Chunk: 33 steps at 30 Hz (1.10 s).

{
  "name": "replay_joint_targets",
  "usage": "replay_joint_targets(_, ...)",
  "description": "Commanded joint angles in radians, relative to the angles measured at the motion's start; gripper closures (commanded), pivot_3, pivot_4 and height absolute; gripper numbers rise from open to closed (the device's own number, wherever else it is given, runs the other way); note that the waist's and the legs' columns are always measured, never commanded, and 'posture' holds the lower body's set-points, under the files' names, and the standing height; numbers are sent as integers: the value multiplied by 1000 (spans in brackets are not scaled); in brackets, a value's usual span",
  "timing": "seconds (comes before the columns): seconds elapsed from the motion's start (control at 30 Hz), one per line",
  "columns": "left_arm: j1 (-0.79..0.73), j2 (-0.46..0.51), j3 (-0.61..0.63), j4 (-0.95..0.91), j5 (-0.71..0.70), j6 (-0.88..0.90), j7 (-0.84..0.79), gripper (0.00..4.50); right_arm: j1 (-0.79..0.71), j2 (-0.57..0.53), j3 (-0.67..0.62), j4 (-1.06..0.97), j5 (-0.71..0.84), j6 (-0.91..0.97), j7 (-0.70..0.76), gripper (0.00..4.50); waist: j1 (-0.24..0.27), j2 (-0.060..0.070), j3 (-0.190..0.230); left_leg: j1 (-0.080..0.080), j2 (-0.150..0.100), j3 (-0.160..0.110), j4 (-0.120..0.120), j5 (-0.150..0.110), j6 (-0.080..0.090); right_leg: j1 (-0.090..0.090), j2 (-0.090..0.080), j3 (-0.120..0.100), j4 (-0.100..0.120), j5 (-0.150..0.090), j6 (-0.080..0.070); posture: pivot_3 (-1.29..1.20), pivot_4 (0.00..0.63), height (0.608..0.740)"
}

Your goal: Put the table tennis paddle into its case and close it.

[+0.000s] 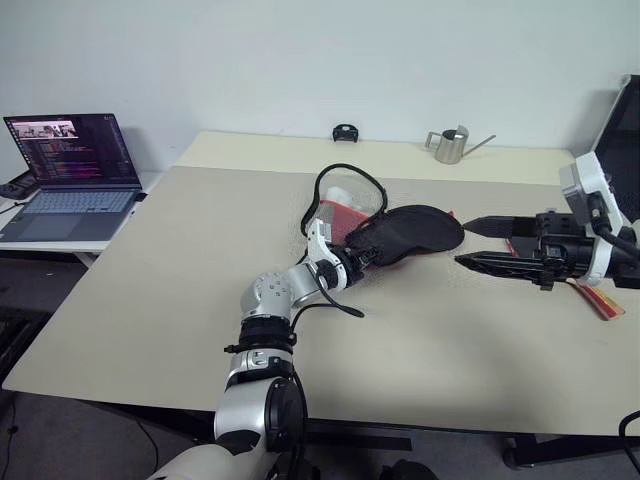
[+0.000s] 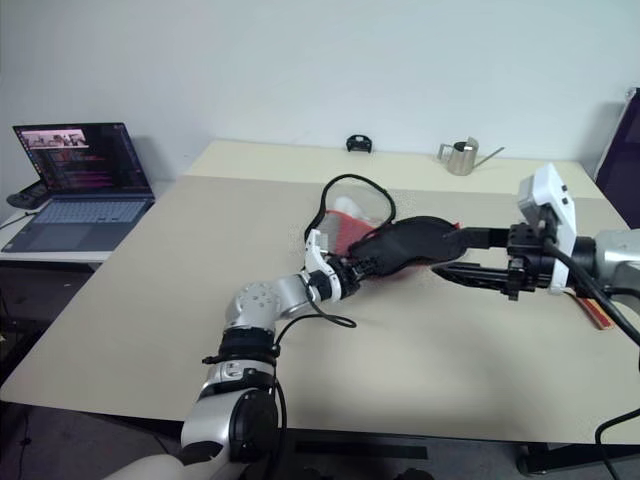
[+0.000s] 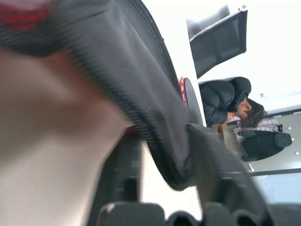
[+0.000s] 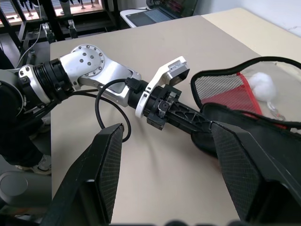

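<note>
Two arms out over the table, grippers pointing toward each other.

Left arm reaching forward and to the right, elbow bent, wrist angled slightly down, left gripper point(image 1: 372, 252) with its black fingers point(image 4: 190, 117) straddling the rim of the case point(image 1: 415, 232); in the left wrist view, fabric edge between the two fingers with a gap on one side, hold not clearly tight. Right arm raised at the right side, wrist turned inward, right gripper point(image 1: 482, 243) pointing left and slightly down, fingers point(image 4: 109, 160) spread wide apart with nothing between them, tips just beside the case.
</note>
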Motion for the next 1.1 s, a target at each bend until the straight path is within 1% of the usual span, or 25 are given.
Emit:
replay_joint_targets(0.03,16,19,-48,-78,-12,29,-18,1628,-7,-20,-50,-22,21,-3,-4,1312,0,0,0,0,0,0,0,0,0,0,0,0,0,0,0,0,150,740)
replay_joint_targets(0.1,55,53,-102,-141,-4,60,-53,989,-8,-19,-50,-22,22,-2,-5,1312,-2,0,0,0,0,0,0,0,0,0,0,0,0,0,0,0,150,740)
replay_joint_targets(0.23,171,154,-196,-299,-22,162,-116,989,-2,-17,-56,-19,24,1,-7,1312,-6,0,0,0,0,-1,-1,1,-2,0,0,0,0,0,0,0,150,740)
replay_joint_targets(0.4,284,284,-295,-448,-31,223,-211,989,4,-15,-49,-10,20,6,-9,1312,-4,1,0,1,0,-3,0,2,-3,1,0,0,1,0,0,0,150,740)
replay_joint_targets(0.47,339,376,-383,-539,-14,194,-299,989,2,-13,-44,-4,26,24,-17,1312,-5,1,-1,2,0,-3,0,2,-3,2,0,-1,1,0,0,0,150,740)
replay_joint_targets(0.53,378,432,-420,-598,-6,152,-353,989,-1,-6,-42,1,32,41,-34,1312,-7,2,-1,2,0,-3,-1,2,-3,2,0,0,1,-1,-1,0,150,740)
replay_joint_targets(0.63,392,475,-390,-643,7,35,-398,989,-5,28,-48,2,58,79,-96,1312,-4,2,-1,2,0,-4,-1,2,-3,2,0,-1,1,-1,-2,0,150,740)
replay_joint_targets(0.7,397,517,-402,-671,34,-59,-457,989,-8,57,-57,3,87,111,-147,1312,-3,2,-1,1,0,-4,-1,2,-3,2,0,-1,1,-1,-2,0,150,740)
replay_joint_targets(0.73,389,548,-395,-673,62,-142,-495,989,-4,91,-58,-5,100,121,-190,1312,-3,2,-1,1,1,-4,-1,2,-3,2,0,-2,1,0,-3,0,150,740)
replay_joint_targets(0.83,309,606,-305,-602,86,-310,-549,989,18,191,-28,-20,98,159,-332,1312,-3,2,-1,1,1,-4,-1,2,-3,2,1,-2,1,-1,-3,0,150,740)
replay_joint_targets(0.97,252,686,-285,-493,129,-432,-632,989,16,290,4,-26,92,198,-447,1312,-6,3,-1,1,1,-4,-1,2,-3,2,1,-2,1,0,-4,0,150,740)
replay_joint_targets(1.1,221,755,-297,-392,182,-550,-729,989,-3,411,56,18,35,220,-592,1312,-15,3,-1,1,1,-4,-2,2,-3,1,1,-2,1,-1,-4,0,150,740)
